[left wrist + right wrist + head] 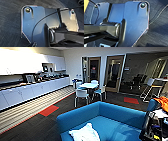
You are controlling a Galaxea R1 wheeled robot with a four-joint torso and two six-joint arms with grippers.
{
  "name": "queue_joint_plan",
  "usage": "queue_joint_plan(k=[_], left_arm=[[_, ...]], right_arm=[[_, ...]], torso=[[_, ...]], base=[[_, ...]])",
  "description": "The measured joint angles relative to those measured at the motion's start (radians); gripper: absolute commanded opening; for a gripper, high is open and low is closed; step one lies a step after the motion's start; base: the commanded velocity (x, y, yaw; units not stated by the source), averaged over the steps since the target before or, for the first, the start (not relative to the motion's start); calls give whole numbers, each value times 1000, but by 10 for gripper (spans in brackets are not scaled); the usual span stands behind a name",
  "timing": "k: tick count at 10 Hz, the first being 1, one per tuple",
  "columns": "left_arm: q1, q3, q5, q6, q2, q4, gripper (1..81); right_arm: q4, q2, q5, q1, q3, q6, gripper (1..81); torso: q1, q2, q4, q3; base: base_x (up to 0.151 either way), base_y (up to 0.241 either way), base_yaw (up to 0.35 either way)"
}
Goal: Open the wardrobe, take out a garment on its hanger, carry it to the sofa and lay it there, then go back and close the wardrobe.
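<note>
white, thin garment [85, 133] lies crumpled on the blue sofa [120, 115] — grippers' state cannot be told.

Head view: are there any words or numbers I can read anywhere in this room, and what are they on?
None can be read.
Glass door: a small pale patch that might be a sign sits beside it, too blurred to read.
Framed picture on the counter: too blurred to tell whether it holds any writing.
Blue sofa and the white garment lying on it: no lettering visible.
</note>
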Motion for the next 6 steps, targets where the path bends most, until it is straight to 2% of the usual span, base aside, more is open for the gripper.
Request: queue_joint_plan(k=[5, 6], left_arm=[[1, 0, -10, 0, -3, 0, 811], [9, 0, -47, 0, -12, -2, 811]], right_arm=[[0, 9, -1, -9, 2, 0, 811], [0, 12, 0, -9, 2, 0, 811]], torso=[[0, 0, 0, 0], [0, 0, 0, 0]], base=[[0, 0, 269], [0, 0, 270]])
